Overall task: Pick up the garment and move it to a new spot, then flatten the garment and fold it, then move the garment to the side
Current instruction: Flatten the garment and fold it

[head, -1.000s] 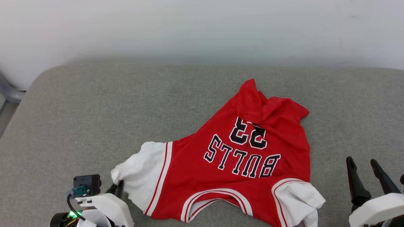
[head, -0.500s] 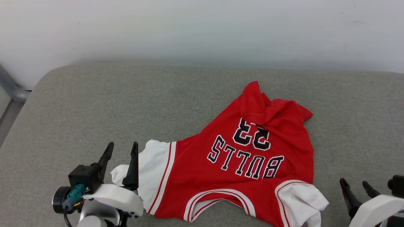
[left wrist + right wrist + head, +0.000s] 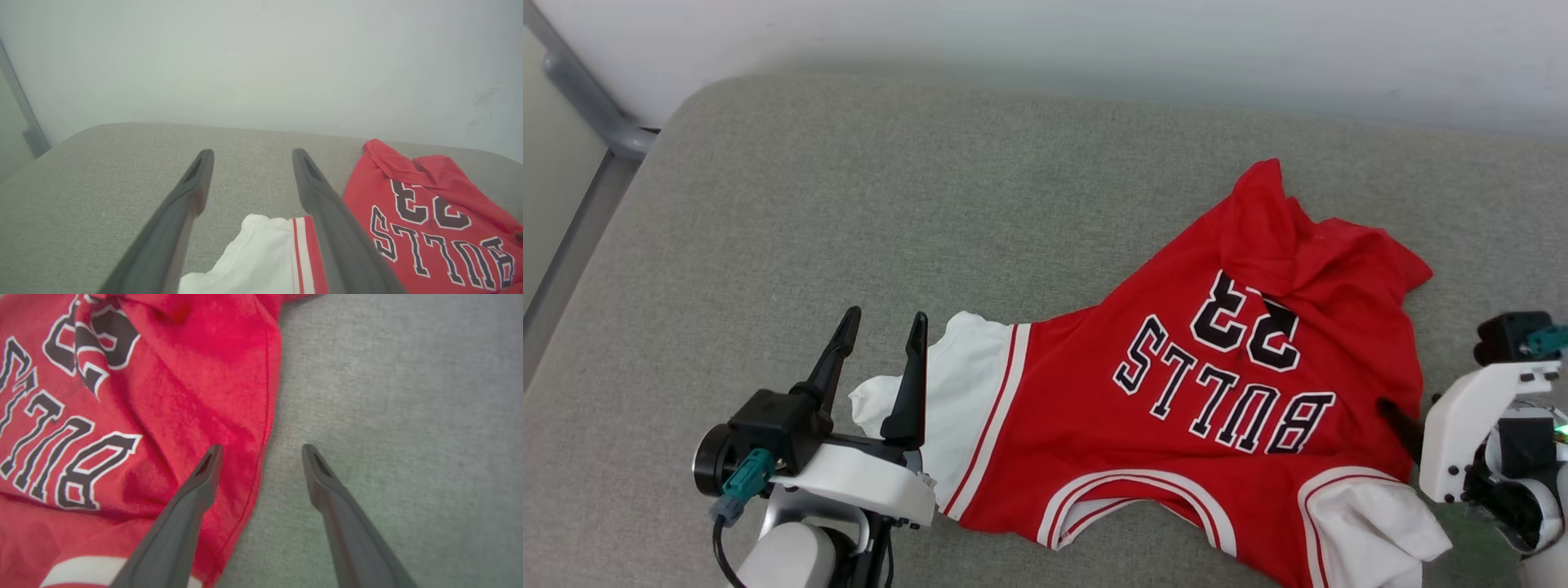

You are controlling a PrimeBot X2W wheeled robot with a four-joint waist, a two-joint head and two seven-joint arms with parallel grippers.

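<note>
- Letting go is the news on my left: my left gripper [image 3: 886, 314], pinched low on the white short sleeve with red-and-white striped trim [image 3: 964, 384] a second ago, now stands lifted with its two long dark fingers spread and nothing between them; in the left wrist view that sleeve lies loose on the cushion below them.
- My head has turned too, so the whole scene sits further right in the head view; that is my camera moving, not the cloth.
- The red jersey garment [image 3: 1094, 425] with black-and-white "BULLS" lettering lies front-up on the grey woven fabric cushion [image 3: 809, 204], its collar [image 3: 1152, 494] toward me; the far hem [image 3: 1262, 220] is folded back over the number, and the right sleeve [image 3: 1364, 523] is crumpled.
- My right gripper [image 3: 262, 446], parked well apart at the lower right a second ago, has swung in to the garment's right edge; its fingers are released, one over the red cloth and the other over bare cushion, straddling the side seam; whether they touch the cloth I cannot tell.
- I judge the move to the new spot done and the flattening just starting; the next move probably calls for a pinch on that right edge and a pull outward to spread the bunched hem.
</note>
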